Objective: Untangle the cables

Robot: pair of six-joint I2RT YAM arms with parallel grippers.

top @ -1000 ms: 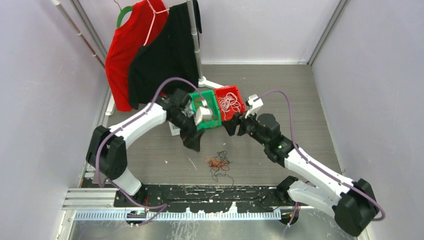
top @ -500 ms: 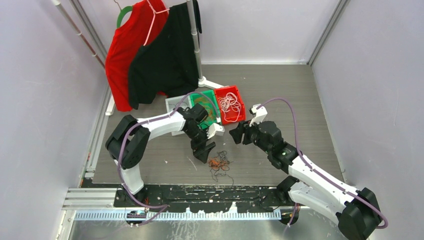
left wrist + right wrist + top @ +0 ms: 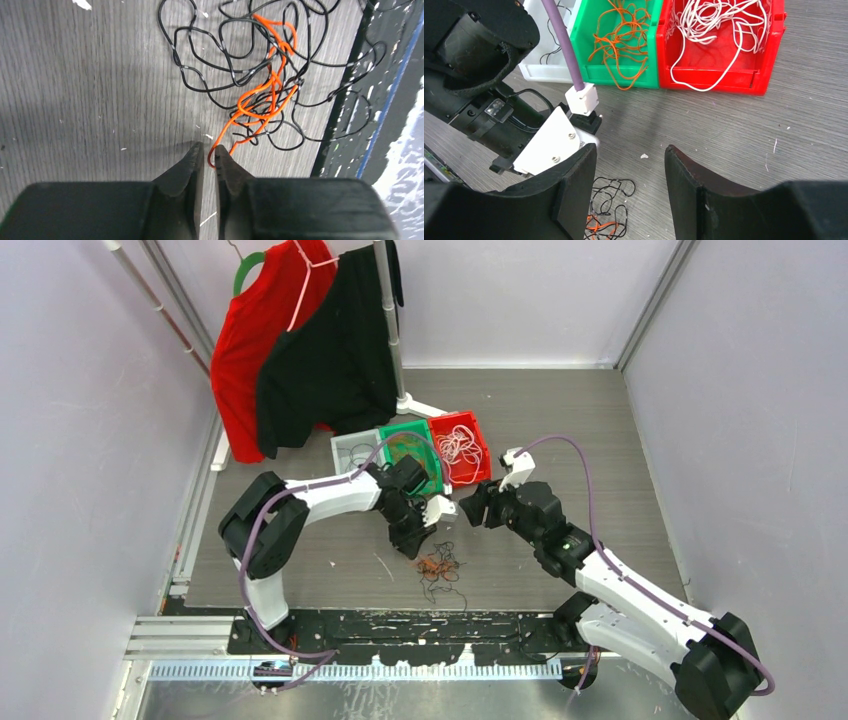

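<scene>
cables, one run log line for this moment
left end effector: nearly shut at orange strand's end | right end effector: open, empty | cables: orange and black snarl on table

Grey wood-grain floor (image 3: 560, 430), pale lilac walls (image 3: 90, 440), clothes rack (image 3: 392, 330).

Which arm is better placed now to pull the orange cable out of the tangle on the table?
Left. The left gripper sits right at the orange cable, jaws nearly closed around its end. The right gripper hangs open above, away from the tangle.
</scene>
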